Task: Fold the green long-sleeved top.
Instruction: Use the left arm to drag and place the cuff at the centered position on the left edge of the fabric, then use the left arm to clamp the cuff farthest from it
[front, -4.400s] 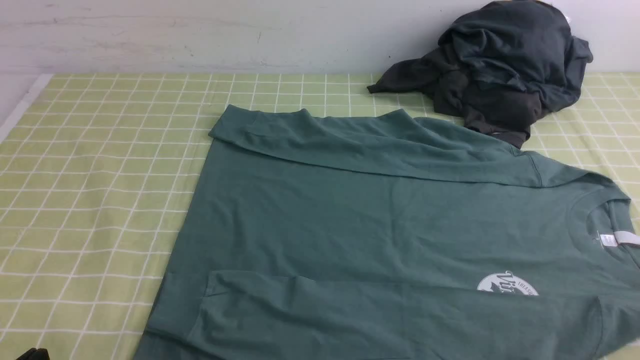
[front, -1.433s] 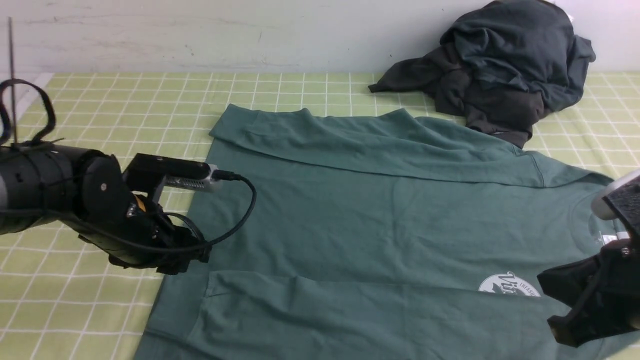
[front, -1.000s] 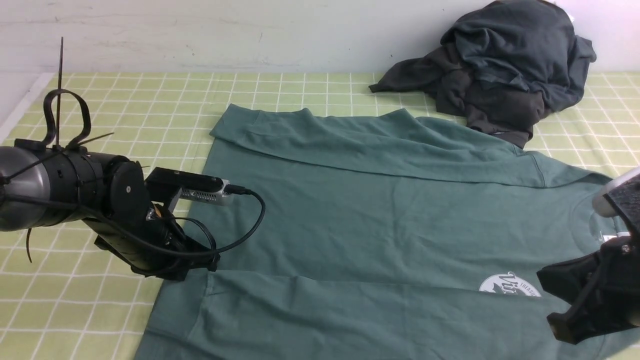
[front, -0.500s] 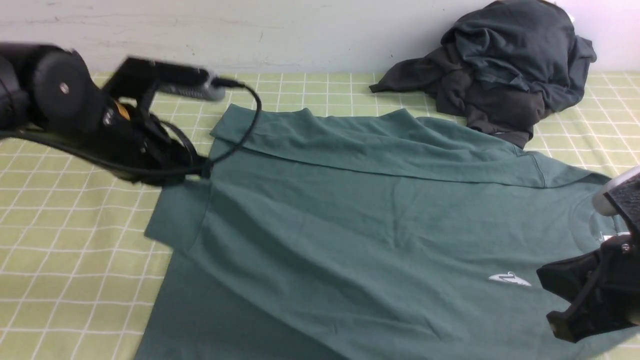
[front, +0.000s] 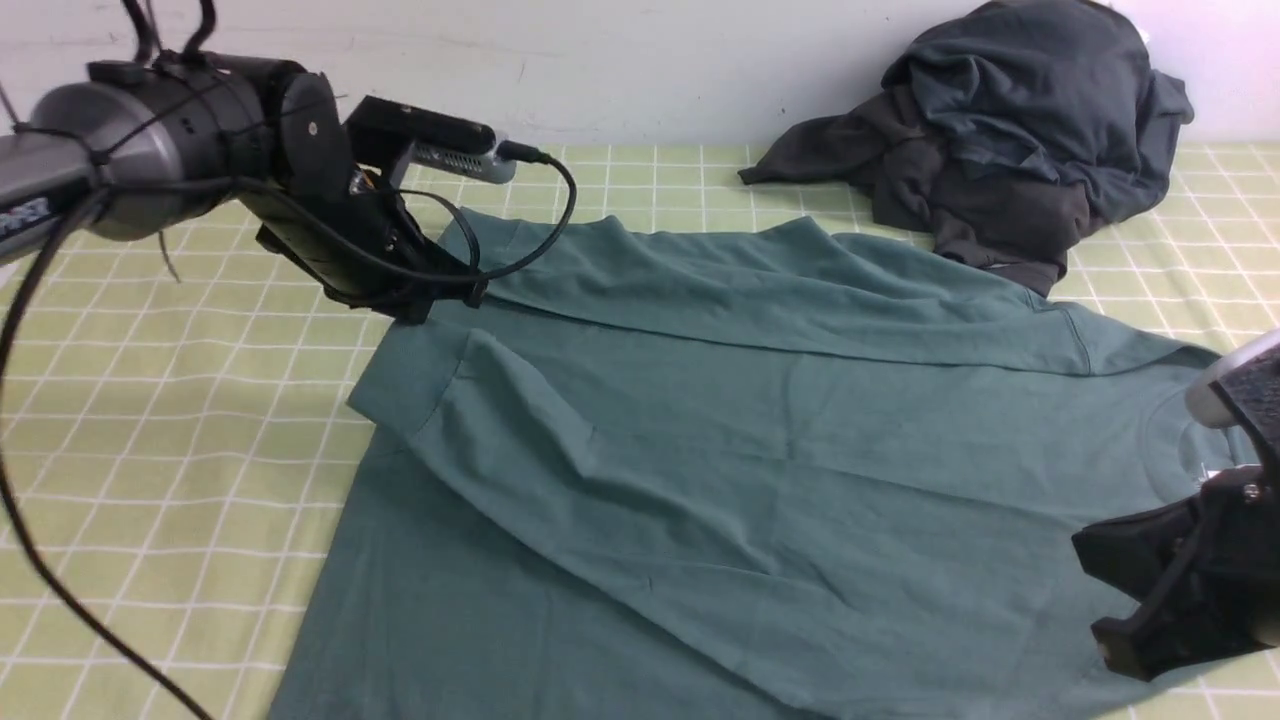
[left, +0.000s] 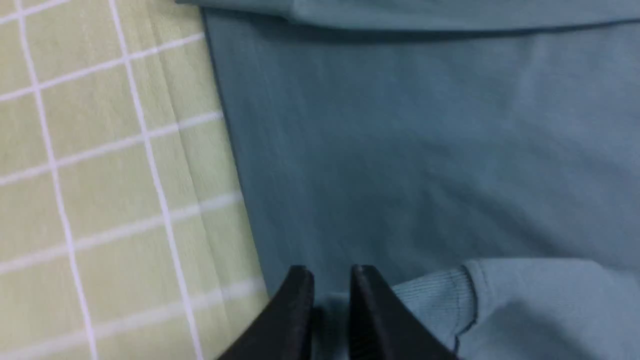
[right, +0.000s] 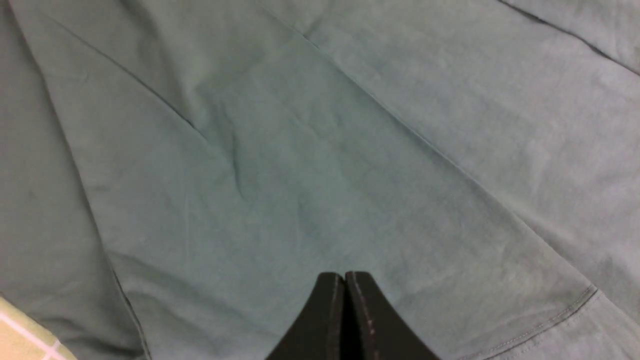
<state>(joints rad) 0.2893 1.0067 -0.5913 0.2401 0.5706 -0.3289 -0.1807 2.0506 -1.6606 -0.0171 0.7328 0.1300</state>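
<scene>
Front view: dark heap (front: 1010, 150) beyond green top (front: 800, 450); left fingers (left: 292, 315) narrow, right fingers (right: 325, 320) together

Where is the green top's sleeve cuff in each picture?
Front view: the sleeve cuff lies at the left edge of the green top.
Left wrist view: it sits right beside the left gripper, whose jaws are slightly apart.
Right wrist view: not in it, only plain green fabric.
Shared landmark: the checked cloth.

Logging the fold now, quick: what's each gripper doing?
Left gripper: slightly open, empty, beside the sleeve cuff.
Right gripper: shut, empty, over the green top.
</scene>
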